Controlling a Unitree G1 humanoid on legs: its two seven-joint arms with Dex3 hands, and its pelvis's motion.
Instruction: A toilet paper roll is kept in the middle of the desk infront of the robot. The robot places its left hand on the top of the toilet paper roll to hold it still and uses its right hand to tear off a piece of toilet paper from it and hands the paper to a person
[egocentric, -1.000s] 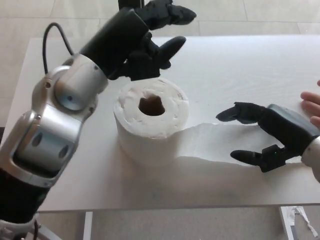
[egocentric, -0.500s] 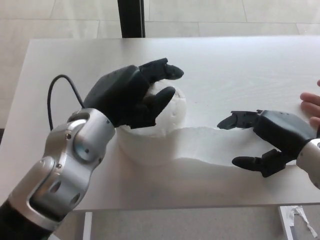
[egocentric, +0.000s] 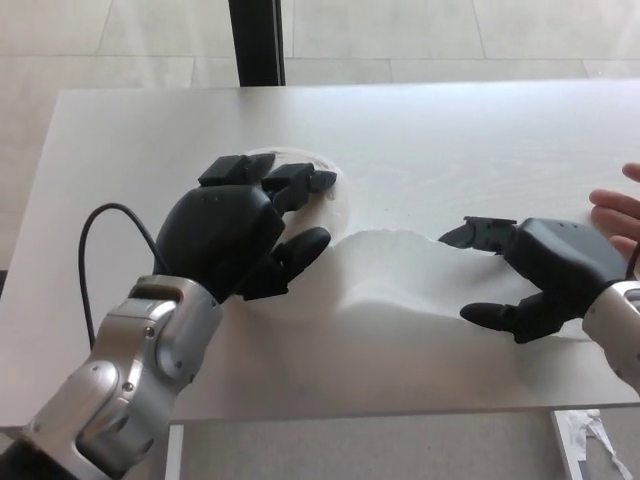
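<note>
Head view: left robot hand (egocentric: 240, 235) covers toilet paper roll (egocentric: 335, 190).

Toilet paper roll (egocentric: 335, 190): soft white paper | left hand (egocentric: 235, 235), right hand (egocentric: 540, 272): matt black plastic | desk (egocentric: 480, 130): smooth, pale

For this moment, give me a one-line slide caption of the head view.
Left hand presses on the roll; open right hand rests over the paper tail.
</note>
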